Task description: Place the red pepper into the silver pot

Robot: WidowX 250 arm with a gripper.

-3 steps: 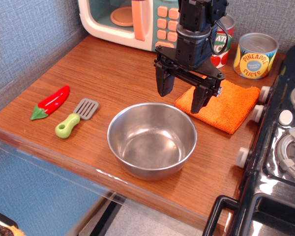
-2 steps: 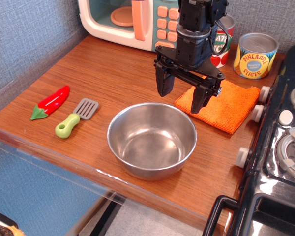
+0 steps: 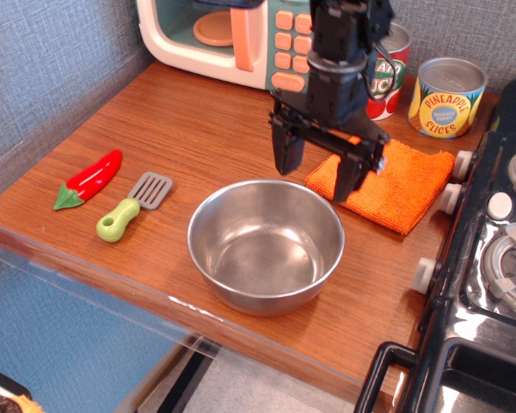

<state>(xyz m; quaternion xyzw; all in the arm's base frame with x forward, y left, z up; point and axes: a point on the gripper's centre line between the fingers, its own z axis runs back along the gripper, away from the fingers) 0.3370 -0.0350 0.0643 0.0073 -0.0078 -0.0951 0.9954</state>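
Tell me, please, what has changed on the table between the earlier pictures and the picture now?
Only the arm moved: the hand is still about where it was, its fingers open and empty, above the far rim of the silver pot. Nothing was taken or released. The red pepper, the spatula, the orange cloth and the cans lie as before.

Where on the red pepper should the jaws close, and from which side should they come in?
Grip the red pepper across its thick middle, coming straight down from above. It lies flat on the table, running diagonally from green stem to red tip, so the jaws should close across that line. The spatula lies close beside it; the open gripper hovers above the silver pot's far rim.
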